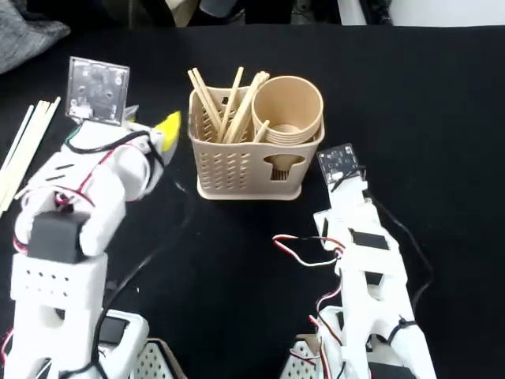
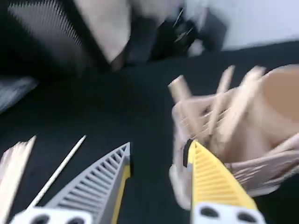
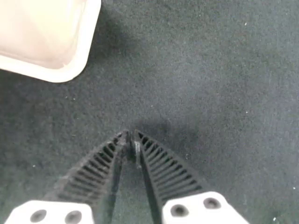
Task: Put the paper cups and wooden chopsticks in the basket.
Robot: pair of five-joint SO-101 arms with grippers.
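A beige slotted basket stands at the table's middle back. It holds a stack of paper cups and several wooden chopsticks leaning upright. More loose chopsticks lie on the black cloth at the far left. My left gripper hovers just left of the basket. In the left wrist view it is open and empty, with the basket past its yellow finger and loose chopsticks on the cloth beyond its grey finger. My right gripper is shut and empty over bare cloth near the basket's corner.
The right arm stretches up from the front edge, its wrist just right of the basket. The left arm takes up the front left. Black cloth covers the table, with open room on the right side.
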